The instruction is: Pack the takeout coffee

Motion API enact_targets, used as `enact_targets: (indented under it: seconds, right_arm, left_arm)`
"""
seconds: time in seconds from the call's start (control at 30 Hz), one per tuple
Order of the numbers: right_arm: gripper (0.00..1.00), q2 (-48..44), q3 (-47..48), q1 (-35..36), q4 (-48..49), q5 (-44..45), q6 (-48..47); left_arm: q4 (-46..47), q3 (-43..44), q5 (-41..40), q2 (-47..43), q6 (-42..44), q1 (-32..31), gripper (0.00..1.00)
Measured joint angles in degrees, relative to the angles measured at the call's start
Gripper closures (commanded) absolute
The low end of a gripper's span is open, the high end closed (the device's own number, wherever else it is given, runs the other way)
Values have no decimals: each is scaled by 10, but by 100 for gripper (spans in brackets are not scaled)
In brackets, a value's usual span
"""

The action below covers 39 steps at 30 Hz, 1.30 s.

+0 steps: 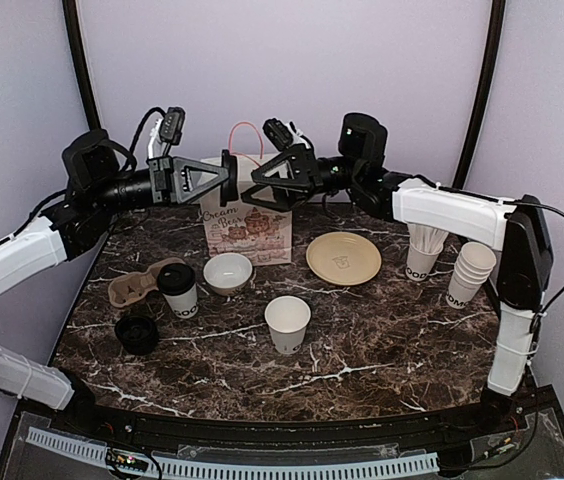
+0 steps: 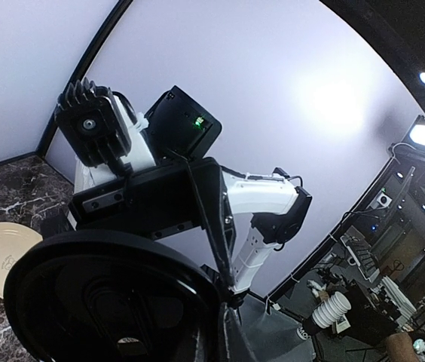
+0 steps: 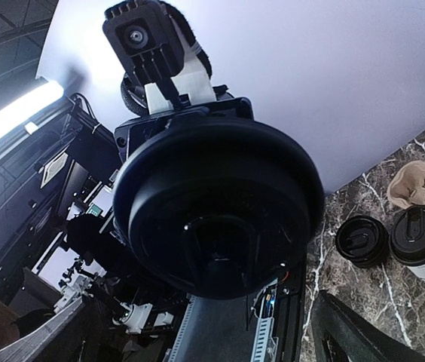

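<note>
Passing 1 black lid (image 3: 212, 204), left gripper (image 1: 226, 179) clamped on it, right gripper (image 1: 252, 188) apart; next we seat it on the open cup (image 1: 288, 322).

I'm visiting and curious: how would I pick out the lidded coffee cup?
Find the brown cardboard carrier on the marble table's left side. The lidded cup stands at its right end: the only white cup wearing a black lid.

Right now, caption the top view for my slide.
Left gripper holds a black lid above the paper bag, facing the open right gripper.
</note>
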Motion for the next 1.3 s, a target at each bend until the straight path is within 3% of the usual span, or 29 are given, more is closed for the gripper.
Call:
enact_targets:
  seconds: [0.3, 1.0, 1.3]
  right_arm:
    - [15, 7, 19, 11, 23, -1, 31]
    - [8, 19, 28, 13, 5, 3, 27]
    - [12, 19, 37, 8, -43, 9, -4]
  left_arm:
    - [0, 0, 6, 15, -1, -3, 97]
    - [0, 0, 3, 17, -3, -16, 97]
    - [-7, 0, -9, 19, -2, -21, 97]
